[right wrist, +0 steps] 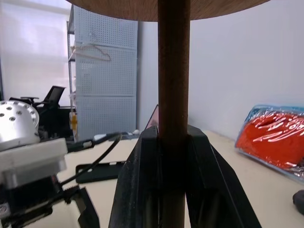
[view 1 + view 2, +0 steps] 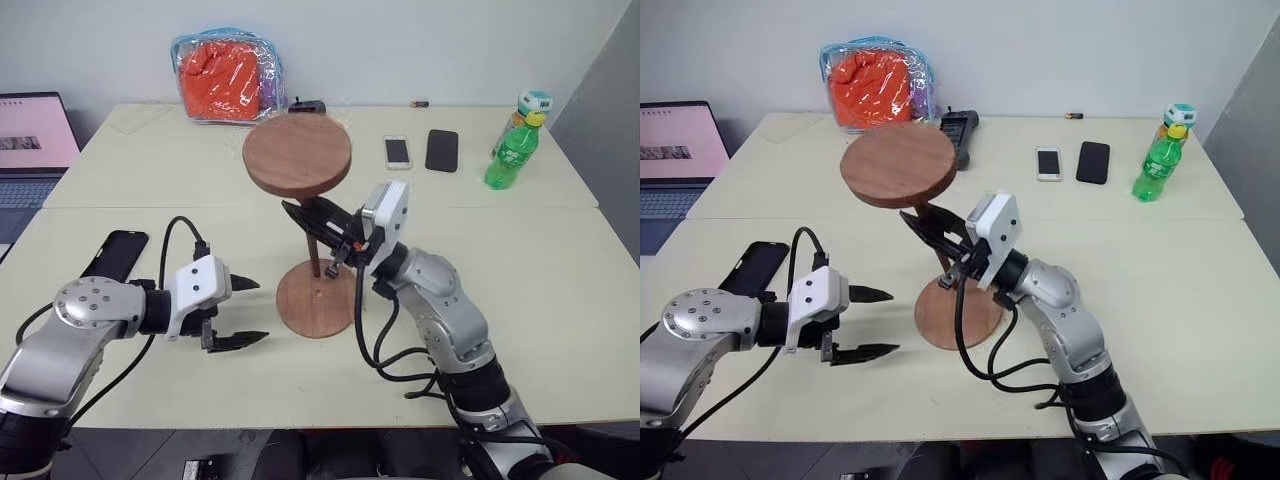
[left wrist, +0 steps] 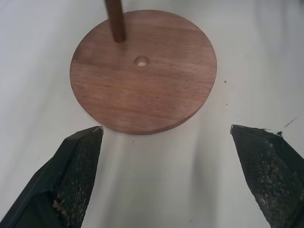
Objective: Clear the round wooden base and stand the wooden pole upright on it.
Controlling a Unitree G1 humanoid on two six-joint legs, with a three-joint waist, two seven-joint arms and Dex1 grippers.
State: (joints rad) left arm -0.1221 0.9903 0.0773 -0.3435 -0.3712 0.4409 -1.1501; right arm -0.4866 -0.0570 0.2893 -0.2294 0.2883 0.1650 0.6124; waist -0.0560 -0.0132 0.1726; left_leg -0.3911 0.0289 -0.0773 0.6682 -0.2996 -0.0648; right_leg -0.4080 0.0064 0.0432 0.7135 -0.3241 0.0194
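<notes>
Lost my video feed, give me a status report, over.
Right gripper shut on wooden pole, upright, disc end up, tip over round wooden base. Left gripper open beside base. Base top bare, pole tip off the centre hole.

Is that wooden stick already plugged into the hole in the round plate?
Not yet. The wooden pole, clamped in the right hand, hangs just above the round wooden base, tip off its still-empty hole.

Upright wooden pole (image 2: 313,245) held above round wooden base (image 2: 315,300)
</notes>
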